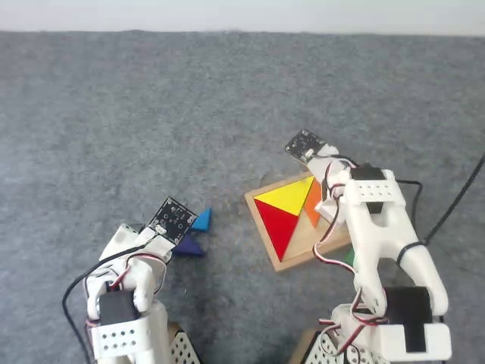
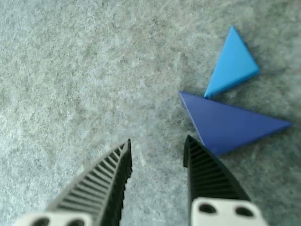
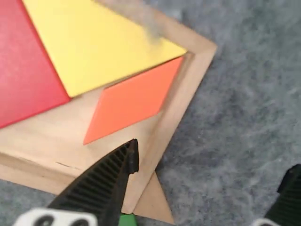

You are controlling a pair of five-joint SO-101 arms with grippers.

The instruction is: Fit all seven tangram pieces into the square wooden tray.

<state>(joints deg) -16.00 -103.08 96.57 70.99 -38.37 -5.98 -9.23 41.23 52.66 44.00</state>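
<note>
The grey mat (image 1: 151, 114) is carrying everything. The square wooden tray (image 1: 260, 230) is lying on it turned like a diamond, in front of the right arm. In the tray, a red triangle (image 1: 282, 224) and a yellow triangle (image 1: 289, 197) are sitting edge to edge, and an orange parallelogram (image 1: 313, 205) is touching the yellow one beside the rim. The right gripper (image 3: 214, 160) is hanging with its fingers wide apart, one over that rim and the other over the mat. The left gripper (image 2: 157, 142) is hovering with its fingers apart, one tip just beside a dark blue triangle (image 2: 225, 125), whose long edge is meeting a corner of a light blue triangle (image 2: 233, 66). A green piece (image 1: 348, 258) is peeking out by the tray under the right arm.
</note>
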